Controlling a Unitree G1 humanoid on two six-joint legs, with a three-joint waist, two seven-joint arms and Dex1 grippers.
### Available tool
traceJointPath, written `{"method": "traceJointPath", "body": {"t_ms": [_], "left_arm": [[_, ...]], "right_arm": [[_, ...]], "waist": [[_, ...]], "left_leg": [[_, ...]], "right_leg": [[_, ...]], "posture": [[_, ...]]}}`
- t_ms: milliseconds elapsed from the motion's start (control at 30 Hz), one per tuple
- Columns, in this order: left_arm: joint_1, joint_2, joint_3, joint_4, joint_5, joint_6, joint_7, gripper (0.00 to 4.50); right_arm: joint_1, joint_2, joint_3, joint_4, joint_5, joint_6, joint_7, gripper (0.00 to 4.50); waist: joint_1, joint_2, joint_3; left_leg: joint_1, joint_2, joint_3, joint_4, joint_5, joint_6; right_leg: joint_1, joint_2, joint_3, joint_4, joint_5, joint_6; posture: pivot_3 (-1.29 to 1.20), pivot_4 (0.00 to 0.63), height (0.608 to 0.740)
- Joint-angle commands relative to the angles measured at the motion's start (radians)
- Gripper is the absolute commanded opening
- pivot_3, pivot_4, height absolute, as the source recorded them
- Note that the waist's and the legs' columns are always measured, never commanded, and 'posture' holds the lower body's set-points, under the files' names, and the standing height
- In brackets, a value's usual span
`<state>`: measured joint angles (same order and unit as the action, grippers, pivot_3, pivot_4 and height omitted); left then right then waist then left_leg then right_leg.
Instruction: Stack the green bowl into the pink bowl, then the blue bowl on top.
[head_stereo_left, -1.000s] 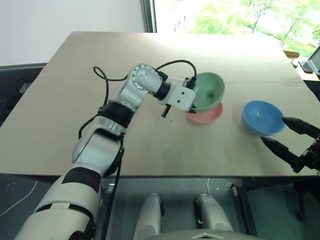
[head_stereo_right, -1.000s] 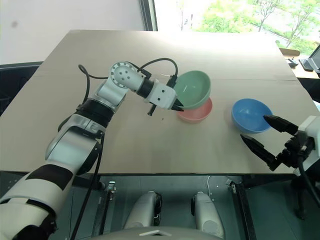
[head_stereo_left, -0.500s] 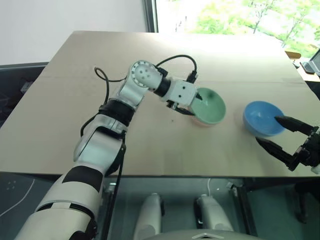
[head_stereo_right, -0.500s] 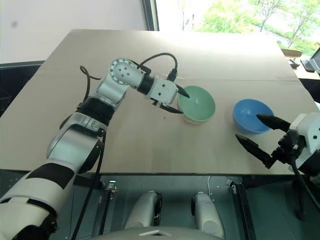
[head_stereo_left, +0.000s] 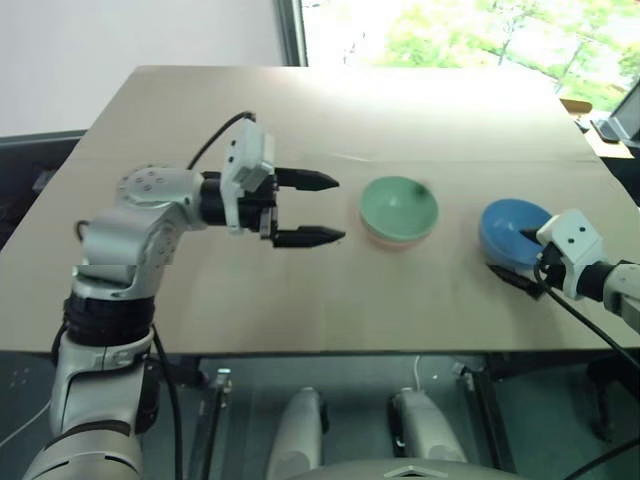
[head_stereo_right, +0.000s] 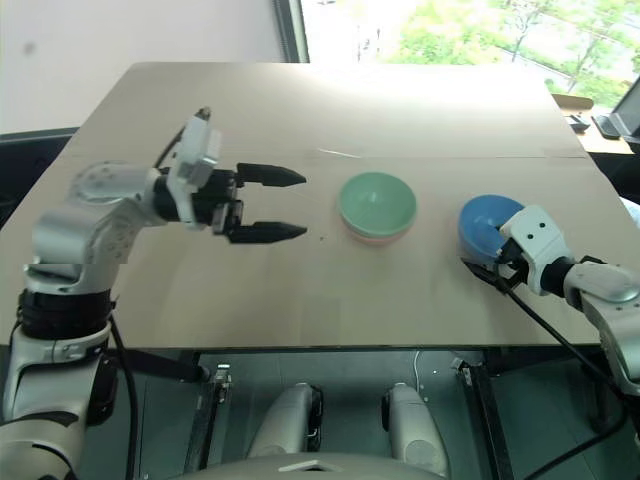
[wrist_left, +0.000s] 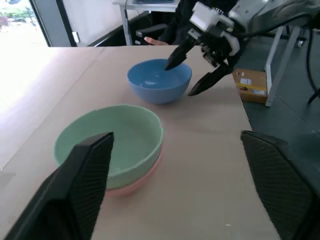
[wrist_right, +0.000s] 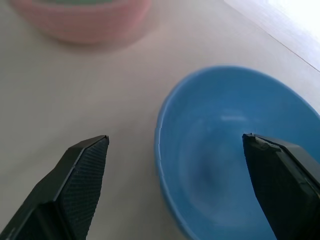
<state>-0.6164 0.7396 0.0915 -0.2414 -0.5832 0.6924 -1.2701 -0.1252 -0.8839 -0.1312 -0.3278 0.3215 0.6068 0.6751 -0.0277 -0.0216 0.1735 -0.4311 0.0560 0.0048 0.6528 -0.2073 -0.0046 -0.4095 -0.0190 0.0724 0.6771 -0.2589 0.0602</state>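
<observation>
The green bowl (head_stereo_left: 399, 205) sits nested inside the pink bowl (head_stereo_left: 396, 241), whose rim shows just beneath it, at the table's middle. My left gripper (head_stereo_left: 336, 209) hangs open and empty a short way left of the stack, pointing at it; in the left wrist view its fingers (wrist_left: 82, 185) frame both bowls. The blue bowl (head_stereo_left: 508, 225) stands alone to the right. My right gripper (head_stereo_right: 490, 256) is open astride the blue bowl's near rim (wrist_right: 162, 150), one finger over the inside and one outside, as the left wrist view also shows (wrist_left: 180, 79).
The tan table (head_stereo_left: 300, 300) has bare surface to the left and in front of the bowls. Its front edge runs just below both arms. A window lies beyond the far edge, and a small box (wrist_left: 251, 85) sits on the floor off the right side.
My left gripper opened and let go of the green bowl, which settled level into the pink bowl, then drew back left. My right gripper moved forward onto the blue bowl's rim.
</observation>
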Motion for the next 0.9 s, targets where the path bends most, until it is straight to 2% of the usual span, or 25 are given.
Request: {"method": "traceJointPath", "body": {"t_ms": [33, 67, 100, 167, 200, 333, 600, 767, 900], "left_arm": [[0.062, 0.057, 0.094, -0.122, -0.125, 0.111, 0.042, 4.5], [0.079, 0.067, 0.105, -0.14, -0.139, 0.124, 0.056, 4.5], [0.101, 0.083, 0.121, -0.157, -0.16, 0.143, 0.067, 4.5], [0.149, 0.103, 0.148, -0.187, -0.173, 0.155, 0.098, 4.5], [0.168, 0.108, 0.156, -0.199, -0.177, 0.154, 0.113, 4.5], [0.205, 0.115, 0.164, -0.23, -0.201, 0.149, 0.158, 4.5], [0.27, 0.125, 0.195, -0.264, -0.252, 0.138, 0.21, 4.5], [0.306, 0.118, 0.194, -0.267, -0.234, 0.108, 0.257, 4.5], [0.333, 0.11, 0.178, -0.283, -0.219, 0.086, 0.29, 4.5]], "right_arm": [[-0.048, -0.023, 0.018, 0.058, -0.031, -0.01, 0.03, 3.88], [-0.06, -0.021, 0.022, 0.074, -0.034, -0.012, 0.037, 3.32], [-0.072, -0.02, 0.029, 0.09, -0.038, -0.012, 0.043, 2.34], [-0.108, -0.017, 0.05, 0.125, -0.045, -0.008, 0.063, 1.97], [-0.121, -0.019, 0.061, 0.134, -0.049, -0.01, 0.075, 1.48], [-0.142, -0.019, 0.077, 0.153, -0.059, -0.014, 0.101, 0.04], [-0.197, -0.018, 0.074, 0.17, -0.085, -0.047, 0.115, 0.04], [-0.308, -0.005, 0.073, 0.077, 0.005, 0.006, 0.183, 0.04], [-0.416, 0.062, 0.112, 0.023, 0.075, 0.041, 0.208, 0.04]], "waist": [[0.003, 0.0, 0.0], [0.012, 0.0, 0.0], [0.015, 0.0, 0.0], [0.008, 0.0, 0.0], [0.004, 0.0, 0.0], [0.003, 0.0, 0.0], [0.004, 0.0, 0.0], [-0.007, 0.0, 0.0], [-0.013, 0.0, 0.0]], "left_leg": [[0.0, 0.0, 0.0, 0.0, 0.0, 0.0], [0.0, 0.0, 0.0, 0.0, 0.0, 0.0], [0.0, 0.0, 0.0, 0.0, 0.0, 0.0], [0.0, 0.0, 0.0, 0.0, 0.0, 0.0], [0.001, 0.0, 0.001, 0.0, 0.0, 0.0], [0.001, 0.0, 0.001, 0.0, 0.0, 0.0], [0.001, 0.0, 0.002, 0.0, 0.0, 0.0], [0.001, 0.001, 0.002, -0.001, 0.0, 0.0], [0.001, 0.001, 0.002, -0.001, 0.0, 0.0]], "right_leg": [[0.0, 0.0, 0.0, 0.0, 0.0, 0.0], [0.0, 0.0, 0.0, 0.0, 0.0, 0.0], [0.0, 0.0, 0.0, 0.0, 0.0, 0.0], [0.0, 0.0, 0.0, 0.0, 0.0, 0.0], [0.0, 0.0, 0.001, 0.0, 0.0, 0.0], [0.0, 0.0, 0.001, 0.0, 0.0, 0.0], [0.0, 0.0, 0.001, 0.0, 0.0, 0.0], [-0.001, 0.001, 0.002, 0.0, 0.0, 0.0], [-0.002, 0.001, 0.002, 0.0, 0.0, 0.0]], "posture": [[0.0, 0.15, 0.74], [0.0, 0.15, 0.74], [0.0, 0.15, 0.74], [0.0, 0.15, 0.74], [0.0, 0.15, 0.74], [0.0, 0.15, 0.74], [0.0, 0.15, 0.74], [0.0, 0.15, 0.74], [0.0, 0.15, 0.74]]}}
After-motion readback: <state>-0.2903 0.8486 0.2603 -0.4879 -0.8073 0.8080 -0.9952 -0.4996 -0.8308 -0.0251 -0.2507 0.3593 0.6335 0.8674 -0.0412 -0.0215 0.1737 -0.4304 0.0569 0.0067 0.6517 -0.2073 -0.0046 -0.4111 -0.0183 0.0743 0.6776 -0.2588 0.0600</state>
